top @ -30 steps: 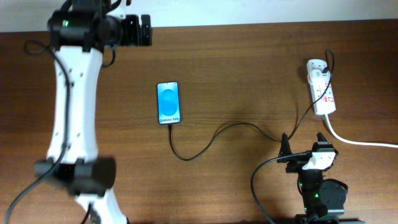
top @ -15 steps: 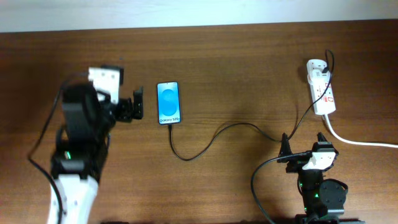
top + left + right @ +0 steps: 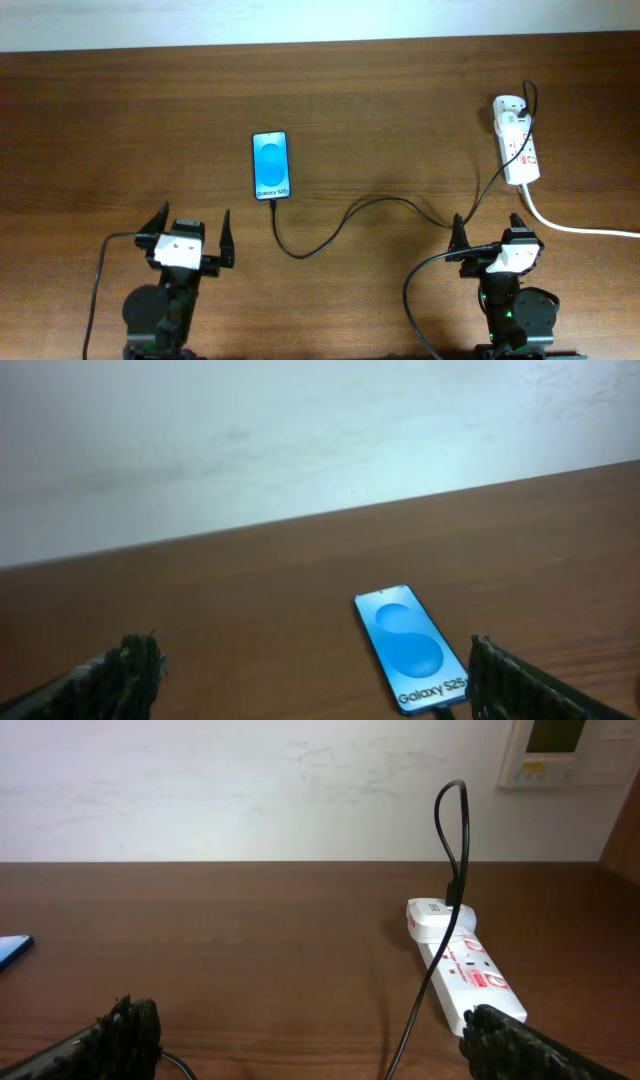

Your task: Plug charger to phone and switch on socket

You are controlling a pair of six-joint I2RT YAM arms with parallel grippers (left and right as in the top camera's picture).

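Observation:
The phone [image 3: 271, 165] lies flat on the brown table, blue screen up; it also shows in the left wrist view [image 3: 411, 648]. The thin black charger cable [image 3: 340, 224] runs from the phone's near end across the table to a white adapter on the socket [image 3: 517, 151], a white power strip at the right, also in the right wrist view [image 3: 462, 968]. The cable tip sits at the phone's bottom edge. My left gripper [image 3: 191, 232] is open and empty, near the front edge, below-left of the phone. My right gripper [image 3: 489, 232] is open and empty, in front of the socket.
The socket's thick white cord [image 3: 580, 228] leaves to the right edge. A white wall with a wall panel [image 3: 573, 750] stands behind the table. The robot arms' black cables [image 3: 415, 300] loop at the front edge.
The left arm has drawn back from the far left of the table, past the phone's left side, down to the front edge. The right arm, phone and cable have not moved.

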